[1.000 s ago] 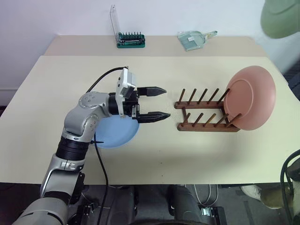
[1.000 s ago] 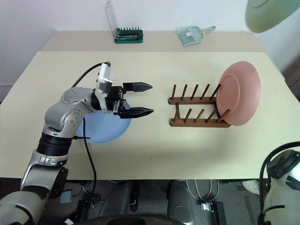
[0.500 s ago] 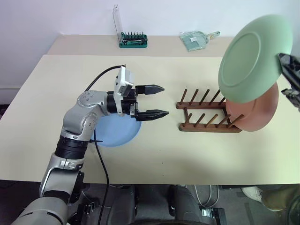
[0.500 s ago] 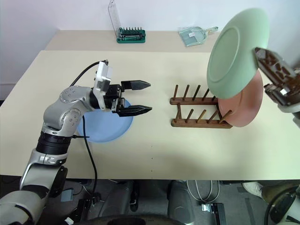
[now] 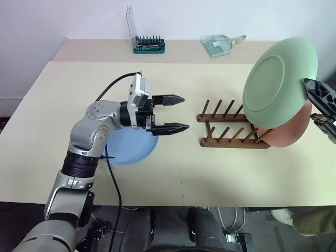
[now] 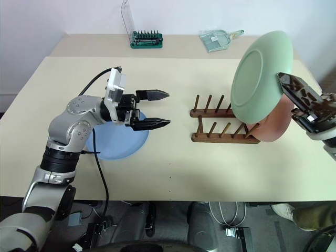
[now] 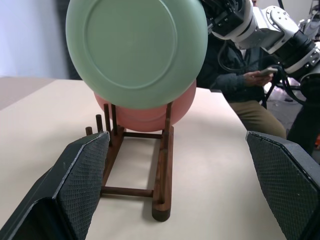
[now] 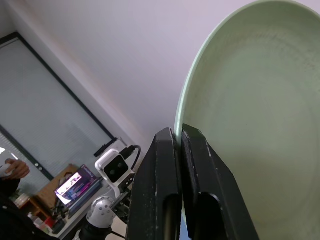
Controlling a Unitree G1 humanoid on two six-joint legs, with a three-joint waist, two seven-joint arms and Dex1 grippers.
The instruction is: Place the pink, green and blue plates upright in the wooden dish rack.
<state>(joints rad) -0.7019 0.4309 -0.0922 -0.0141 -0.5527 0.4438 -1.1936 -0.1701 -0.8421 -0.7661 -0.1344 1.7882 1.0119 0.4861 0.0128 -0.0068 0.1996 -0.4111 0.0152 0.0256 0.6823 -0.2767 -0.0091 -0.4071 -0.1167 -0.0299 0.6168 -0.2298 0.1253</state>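
We hold the green plate [image 5: 280,75] by its rim, our right gripper [image 6: 286,84] clamped on it, the plate upright above the wooden dish rack [image 5: 231,130] and overlapping the pink plate [image 5: 292,129] already standing at the rack's far end from our left jaws. The blue plate [image 5: 127,147] lies flat on the table [image 5: 210,173], under and behind our left gripper [image 5: 181,112], whose jaws stand wide apart.

The risk, as we judge it: the green rim may strike the pink plate or miss the peg gap and tip out.

Count: three plates, one rack, one racked.
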